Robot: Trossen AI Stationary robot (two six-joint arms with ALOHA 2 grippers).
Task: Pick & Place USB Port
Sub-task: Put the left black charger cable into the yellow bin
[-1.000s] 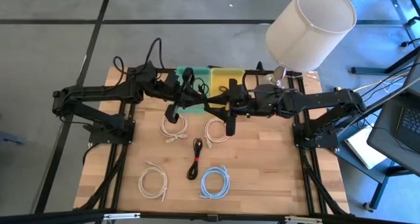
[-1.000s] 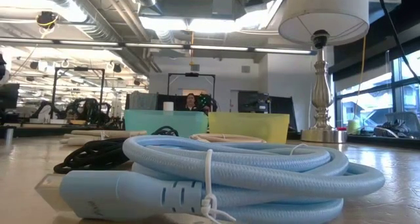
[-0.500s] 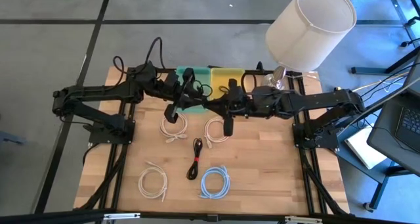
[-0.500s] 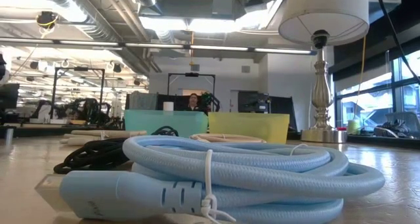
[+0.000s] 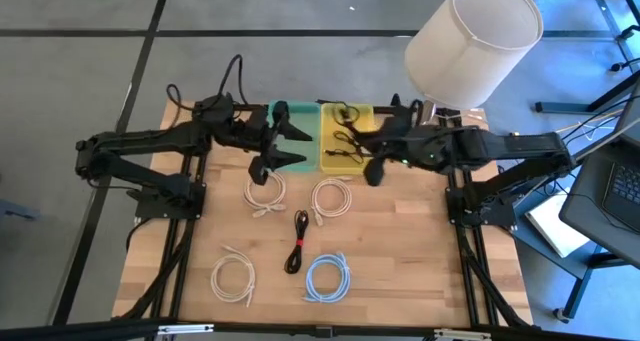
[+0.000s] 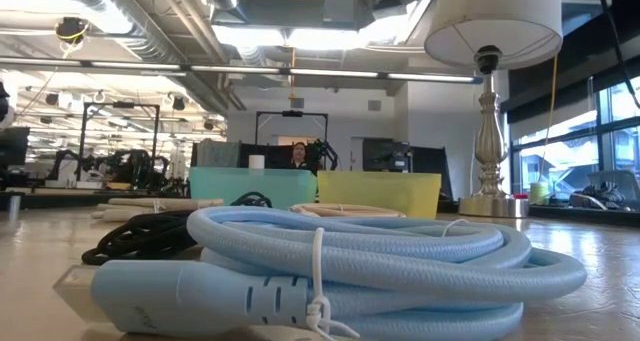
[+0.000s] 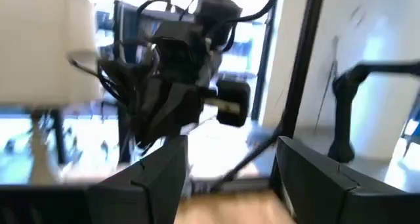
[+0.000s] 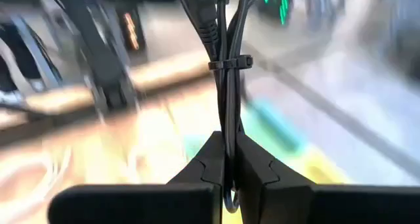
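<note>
Above the yellow bin (image 5: 345, 131) at upper centre, a black cable (image 8: 226, 66) is pinched by the right gripper (image 5: 372, 169), fingers closed. The left gripper (image 5: 285, 141) is held wide open and empty over the teal bin (image 5: 300, 111). 5 coiled cables are left on the desk (image 5: 400, 261), so placing is judged barely begun.

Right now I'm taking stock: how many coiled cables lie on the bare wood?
5: two cream coils mid-table, a black bundle between, a cream coil and a blue coil nearest the front. More may hide in the bins.

Lamp (image 5: 473, 39), laptop (image 5: 612, 189) beside table (image 5: 420, 251)

Teal bin (image 5: 290, 131) beside yellow bin (image 5: 347, 131) on a pale wood table (image 5: 420, 251). Cables: white (image 5: 232, 278), light blue (image 5: 327, 278), black with red tie (image 5: 297, 241).
</note>
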